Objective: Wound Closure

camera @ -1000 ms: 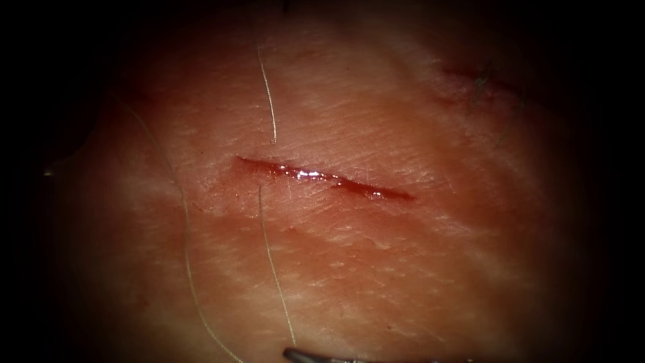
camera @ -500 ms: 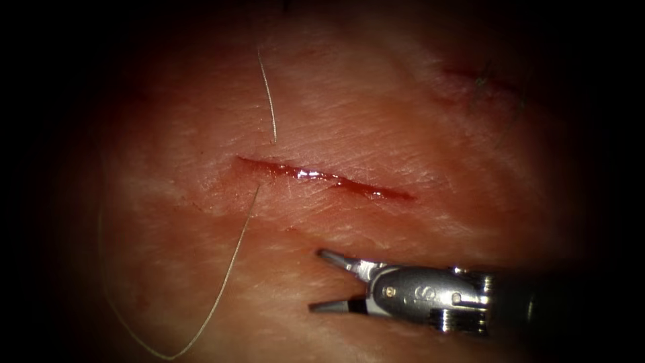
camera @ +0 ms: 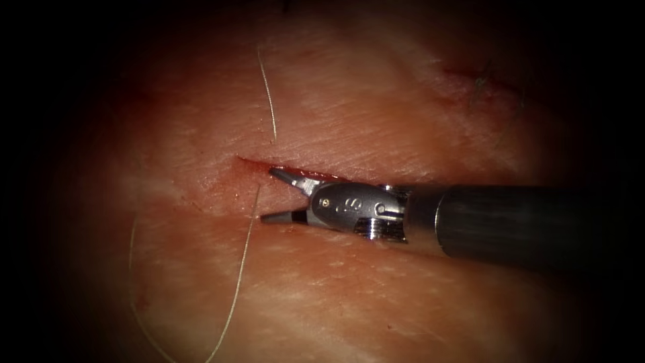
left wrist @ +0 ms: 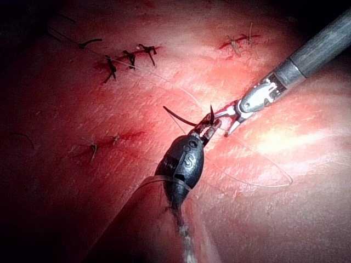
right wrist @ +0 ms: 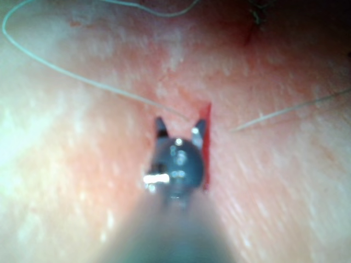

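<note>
Two hands are inspected. The right hand (camera: 269, 195) comes in from the right of the endoscope view and lies low along the cut (camera: 247, 160), its jaws spread wide and holding nothing; one tip rests at the cut's edge near its left end, the other just beside the thread (camera: 240, 269). The thread crosses the tissue (camera: 403, 121) near that left end, one strand running up and away from the cut, the other running down and off to the left in a slack loop. The left hand (left wrist: 205, 130), seen in the left wrist view, appears closed on the curved needle (left wrist: 178, 116) near mid-curve; the needle looks clear of the tissue, though this cannot be confirmed. Judgement: the right hand is placed to take the near strand. To do this well, the jaws should close squarely on the thread alone – a little off where it leaves the tissue – without pinching the wound edge. The upper tip sits very near the cut and should not dig in. Any pull should follow the strand's own line, and the needle point should stay well away.
</note>
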`<state>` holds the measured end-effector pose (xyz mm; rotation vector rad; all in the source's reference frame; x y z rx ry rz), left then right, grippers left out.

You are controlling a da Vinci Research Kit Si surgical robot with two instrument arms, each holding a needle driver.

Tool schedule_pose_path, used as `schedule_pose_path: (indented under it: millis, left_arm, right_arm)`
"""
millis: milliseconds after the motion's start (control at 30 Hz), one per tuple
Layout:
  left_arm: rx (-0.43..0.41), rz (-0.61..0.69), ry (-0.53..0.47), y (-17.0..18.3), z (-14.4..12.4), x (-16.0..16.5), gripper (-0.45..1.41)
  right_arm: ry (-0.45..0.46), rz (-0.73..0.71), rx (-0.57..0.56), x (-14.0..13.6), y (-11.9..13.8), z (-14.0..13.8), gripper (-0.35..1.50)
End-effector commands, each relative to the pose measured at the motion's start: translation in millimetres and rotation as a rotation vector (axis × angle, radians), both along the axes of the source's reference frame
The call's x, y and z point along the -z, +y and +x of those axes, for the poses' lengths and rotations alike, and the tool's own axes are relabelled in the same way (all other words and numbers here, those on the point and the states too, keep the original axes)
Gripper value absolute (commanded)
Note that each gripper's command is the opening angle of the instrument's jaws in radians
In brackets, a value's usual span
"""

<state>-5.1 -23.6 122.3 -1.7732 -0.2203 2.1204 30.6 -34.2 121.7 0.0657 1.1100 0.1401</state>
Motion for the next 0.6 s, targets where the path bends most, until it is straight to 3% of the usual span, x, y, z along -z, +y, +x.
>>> schedule_pose_path:
  millis: [33, 133, 200, 233, 267, 433, 600]
  left_arm:
    - [-0.003, 0.007, -0.004, -0.4, -0.7, -0.8, -0.45]
    - [-0.006, 0.006, -0.005, -0.4, -1.1, -0.9, -0.45]
    - [-0.011, 0.006, -0.006, -0.5, -1.4, -0.9, -0.45]
    - [-0.011, 0.006, -0.007, -0.5, -1.5, -0.9, -0.45]
    - [-0.011, 0.005, -0.008, -0.6, -1.7, -1.0, -0.45]
    - [-0.012, 0.009, -0.010, -0.8, -1.6, -1.2, -0.45]
    - [-0.008, 0.018, -0.011, -1.7, -2.3, -2.5, -0.45]
  right_arm:
    - [0.003, 0.001, 0.016, -1.1, -0.6, 1.5, 0.94]
    - [-0.002, -0.008, 0.042, -1.7, -0.9, 2.3, 0.84]
    - [0.013, -0.006, 0.065, -2.0, -0.9, 3.3, 0.56]
    - [0.021, -0.004, 0.078, -2.0, -0.8, 3.5, 0.04]
    - [0.036, -0.016, 0.122, -2.0, -0.9, 3.3, -0.35]
    - [0.003, 0.002, 0.108, -1.2, -1.9, 0.8, -0.35]
    - [-0.032, 0.037, 0.060, 2.1, -6.0, -7.2, -0.35]
